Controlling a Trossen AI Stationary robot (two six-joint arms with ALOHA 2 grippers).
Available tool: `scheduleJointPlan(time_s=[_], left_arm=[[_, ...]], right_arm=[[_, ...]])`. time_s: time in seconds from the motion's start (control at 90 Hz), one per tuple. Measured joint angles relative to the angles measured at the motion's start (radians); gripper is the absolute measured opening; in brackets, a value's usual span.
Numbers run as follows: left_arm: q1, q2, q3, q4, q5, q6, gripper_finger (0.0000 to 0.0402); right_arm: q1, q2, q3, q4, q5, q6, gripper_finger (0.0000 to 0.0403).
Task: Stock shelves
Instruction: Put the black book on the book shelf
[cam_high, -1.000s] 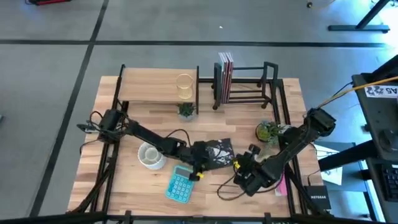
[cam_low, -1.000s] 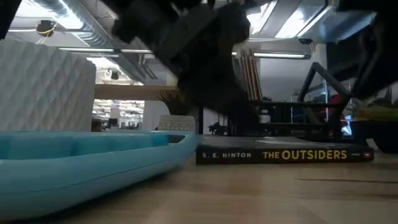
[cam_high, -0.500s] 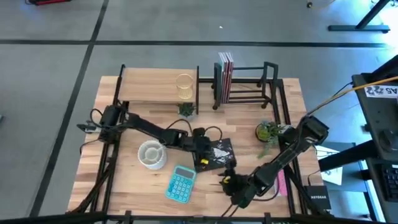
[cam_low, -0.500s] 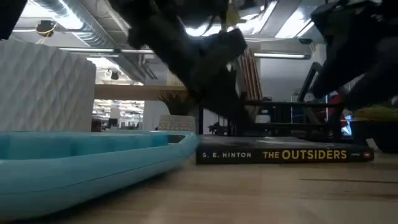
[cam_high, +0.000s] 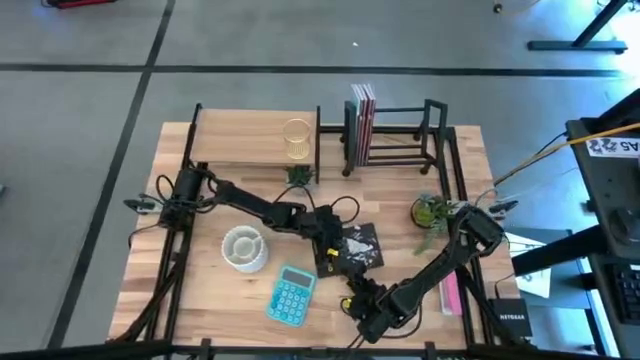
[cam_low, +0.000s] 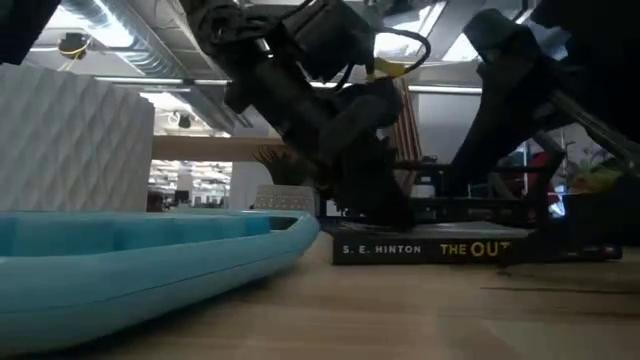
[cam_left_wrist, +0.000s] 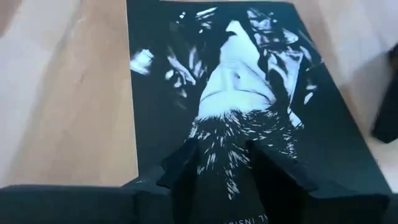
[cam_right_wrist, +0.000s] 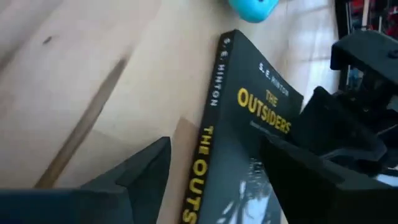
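Both arms meet at a book lying flat on the table (cam_high: 200, 280), well short of the shelves.

The bar rack (cam_high: 395, 130) stands at the far edge. The book (cam_high: 352, 247) lies mid-table; the left gripper (cam_high: 328, 245), fingers parted, presses its cover, while the right gripper (cam_high: 362, 300), wide open, faces its spine from the near side.

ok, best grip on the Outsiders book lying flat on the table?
The book lies flat, so no face grip. Take the spine edge that faces the table's front, jaws straddling its thickness, one finger slid underneath. The right gripper is nearest; the left gripper sits on the cover.
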Motion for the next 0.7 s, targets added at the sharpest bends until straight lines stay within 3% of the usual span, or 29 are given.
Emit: scheduleJointPlan(time_s=[0.211, 0.411, 0.578, 0.7], left_arm=[[-0.002, 0.018, -0.002, 0.037, 0.111, -0.02, 0.0132], [-0.004, 0.02, -0.003, 0.043, 0.128, -0.022, 0.0133], [-0.004, 0.02, -0.004, 0.043, 0.13, -0.025, 0.0133], [-0.005, 0.02, -0.004, 0.047, 0.135, -0.03, 0.0132]], right_arm=[[-0.029, 0.014, 0.039, -0.126, -0.001, 0.12, 0.0237], [-0.03, 0.02, 0.116, -0.209, 0.043, 0.093, 0.0237], [-0.039, 0.021, 0.206, -0.336, 0.159, 0.121, 0.0237], [-0.042, 0.021, 0.242, -0.415, 0.149, 0.185, 0.0237]])
